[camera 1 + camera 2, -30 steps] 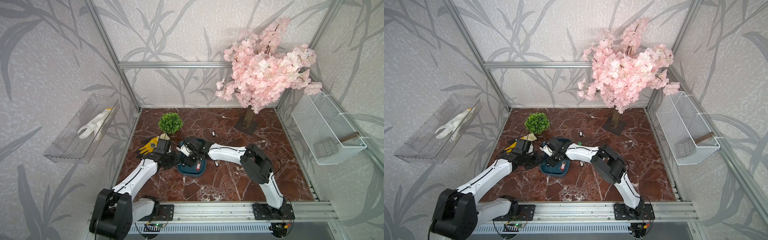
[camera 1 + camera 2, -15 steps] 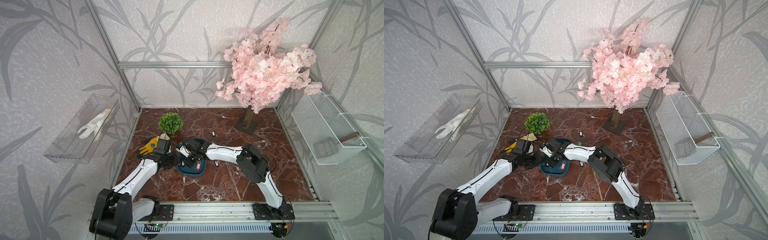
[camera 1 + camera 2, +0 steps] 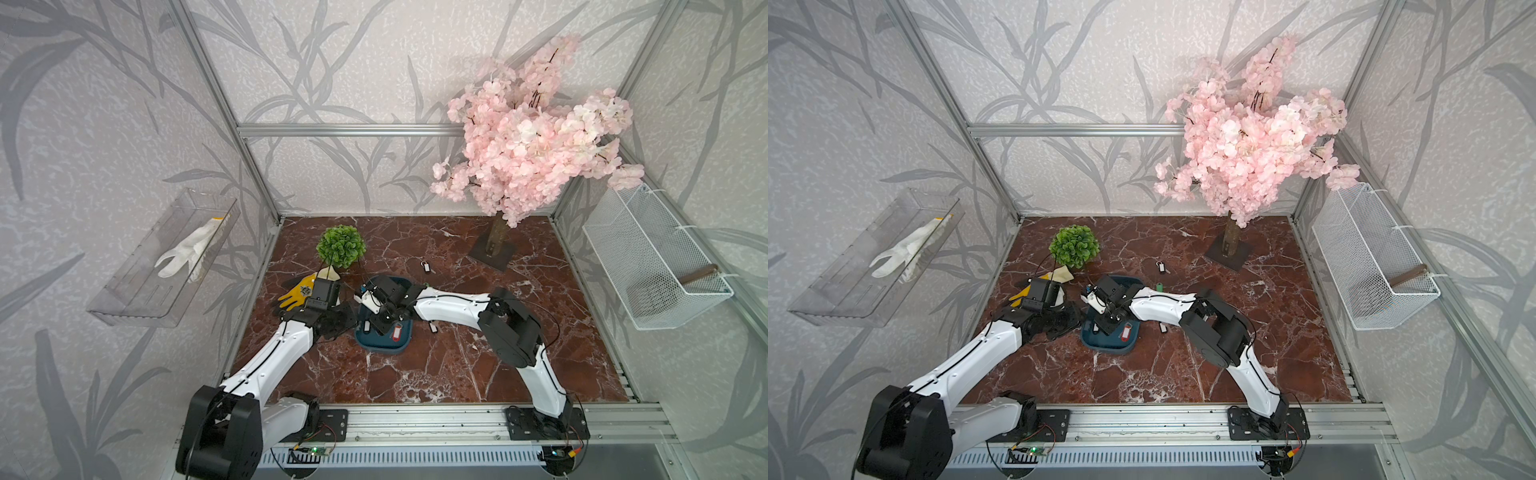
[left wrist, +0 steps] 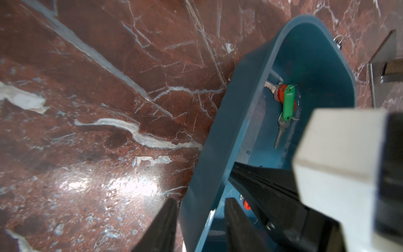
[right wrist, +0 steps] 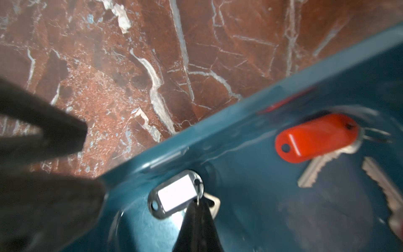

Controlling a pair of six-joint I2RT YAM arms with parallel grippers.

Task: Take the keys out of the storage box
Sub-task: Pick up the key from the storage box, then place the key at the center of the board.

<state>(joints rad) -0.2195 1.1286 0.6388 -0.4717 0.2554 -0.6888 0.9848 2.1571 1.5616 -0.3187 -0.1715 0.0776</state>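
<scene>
Right tool [image 5: 197,207] and left tool [image 4: 199,227] crowd storage box [image 4: 218,131]

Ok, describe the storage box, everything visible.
The storage box is a shallow, glossy dark-teal plastic tray with rounded corners and an open top. It lies on the marble floor between the arms. It holds keys with red, green and white-labelled tags. The left gripper stands open astride one wall, a finger either side. The right gripper reaches inside, shut, its tips at the white-labelled tag.
</scene>
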